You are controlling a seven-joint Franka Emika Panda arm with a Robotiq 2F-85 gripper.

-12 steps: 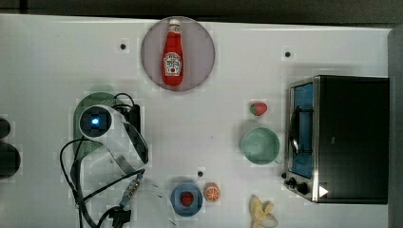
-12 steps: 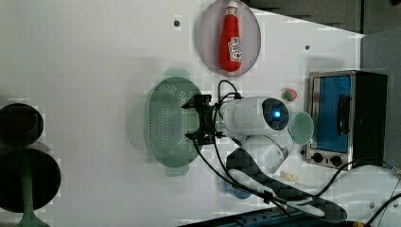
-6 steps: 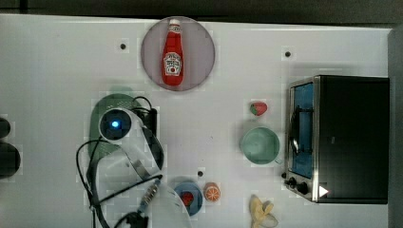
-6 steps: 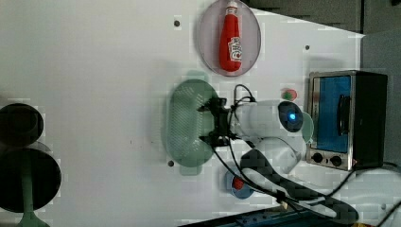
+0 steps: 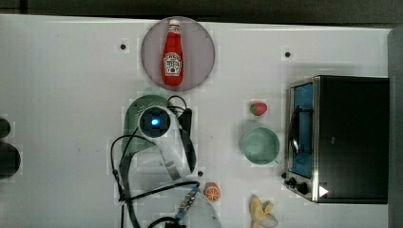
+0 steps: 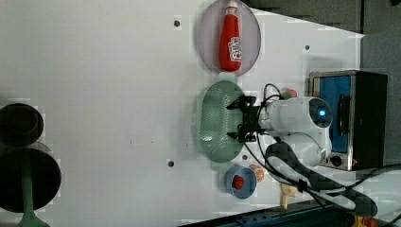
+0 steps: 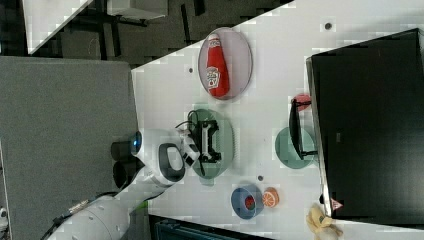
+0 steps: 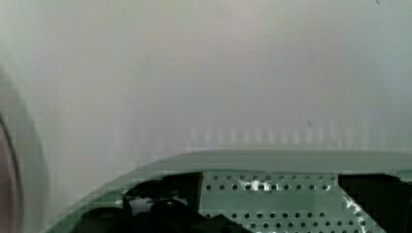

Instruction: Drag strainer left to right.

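Note:
The strainer (image 6: 213,125) is a pale green oval colander with rows of small holes, lying on the white table just below the ketchup plate in the left view. My gripper (image 6: 238,120) reaches down into its basin, open, with the black fingers (image 6: 240,102) spread wide toward the inner walls. The right view shows the gripper (image 7: 210,142) over the strainer (image 7: 227,140). From the top view my arm covers most of the strainer (image 5: 132,124). The wrist view shows the perforated wall (image 8: 272,191) between both fingers.
A ketchup bottle (image 5: 172,52) lies on a grey plate (image 5: 202,45) beyond the strainer. On the top view's right are a mint bowl (image 5: 259,145), a strawberry (image 5: 258,109) and a toaster oven (image 5: 347,137). An orange half (image 5: 212,192), banana (image 5: 262,211) and blue bowl (image 6: 240,182) sit near the front edge.
The strainer and my gripper inside it have slid steadily toward the top view's right, from near the left side to below the ketchup plate. The fingers stay spread.

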